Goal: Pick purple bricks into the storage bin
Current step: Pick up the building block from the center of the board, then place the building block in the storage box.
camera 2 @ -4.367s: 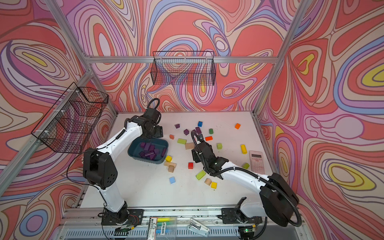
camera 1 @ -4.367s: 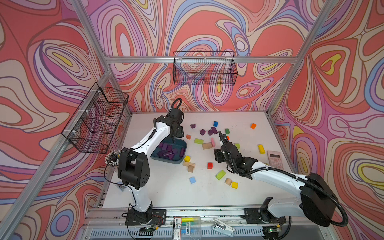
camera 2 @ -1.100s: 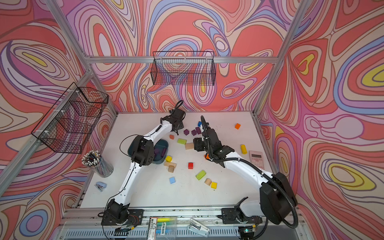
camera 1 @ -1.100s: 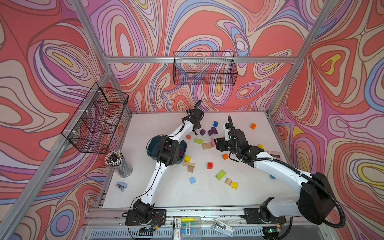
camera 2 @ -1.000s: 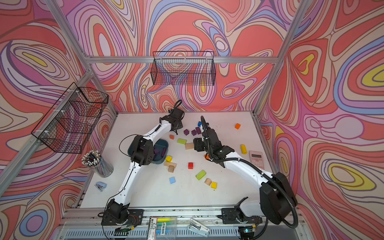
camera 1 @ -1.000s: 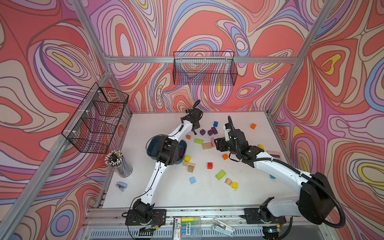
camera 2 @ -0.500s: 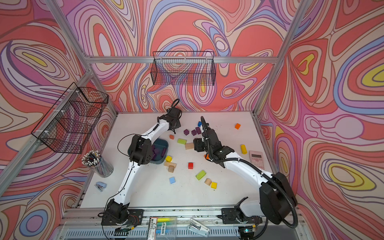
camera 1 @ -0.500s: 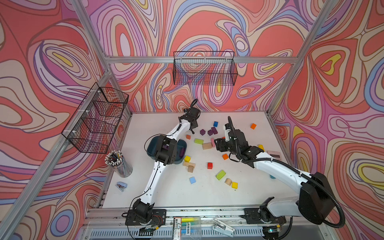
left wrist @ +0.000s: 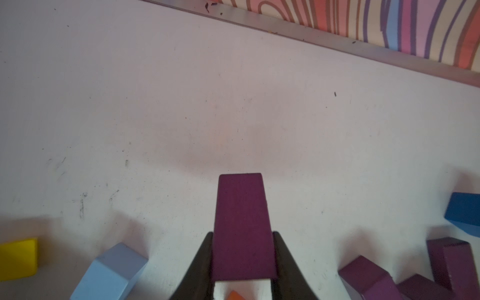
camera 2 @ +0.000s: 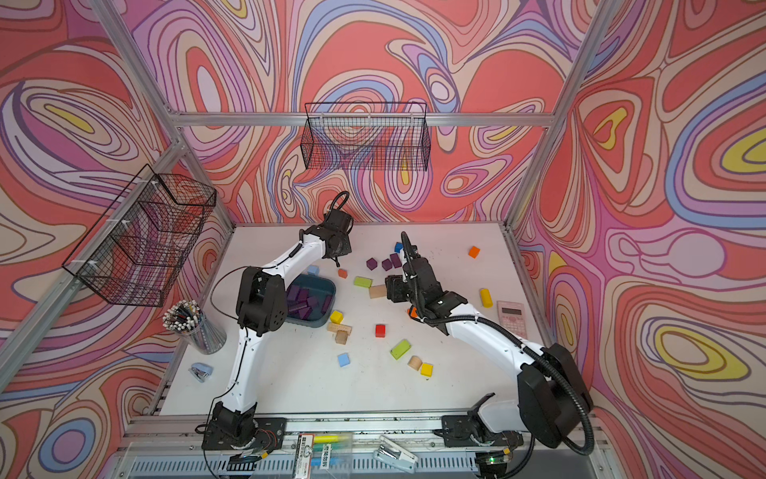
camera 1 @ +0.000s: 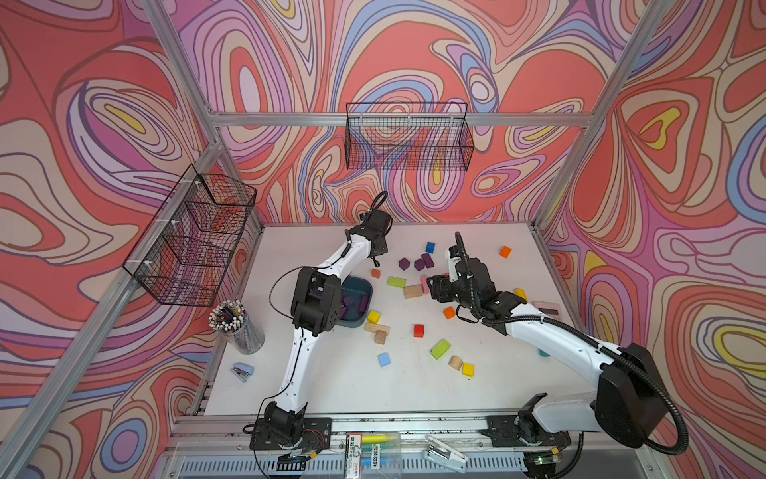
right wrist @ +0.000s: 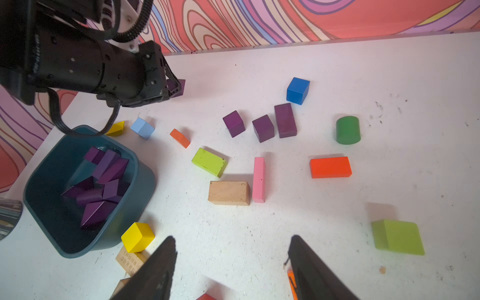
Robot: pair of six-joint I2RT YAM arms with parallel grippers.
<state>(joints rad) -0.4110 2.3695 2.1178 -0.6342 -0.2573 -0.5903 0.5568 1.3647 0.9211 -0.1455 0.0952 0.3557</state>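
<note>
On the tabletop (camera 1: 331, 385) the storage bin (right wrist: 135, 197), already holding several purple bricks, sits partly beneath the left arm's elbow, so a hasty swing towards it could clip its rim. The left hand (left wrist: 242, 236), stretched toward the back wall, pinches a purple brick (left wrist: 241, 207) by one end, and it may pivot loose. The right hand (right wrist: 231, 244) hovers spread and empty, with many loose bricks (right wrist: 263, 128) on the tabletop ahead of it.

The walls (camera 1: 414, 62) have big swirls of red, pink, purple, blue and yellow. Shiny metal bars (camera 1: 393, 119) run along the corners. 2 black wire ones hang up: the back basket (camera 1: 408, 141) and the side basket (camera 1: 195, 236). The table (camera 1: 331, 385) is white, scuffed and brightly lit
</note>
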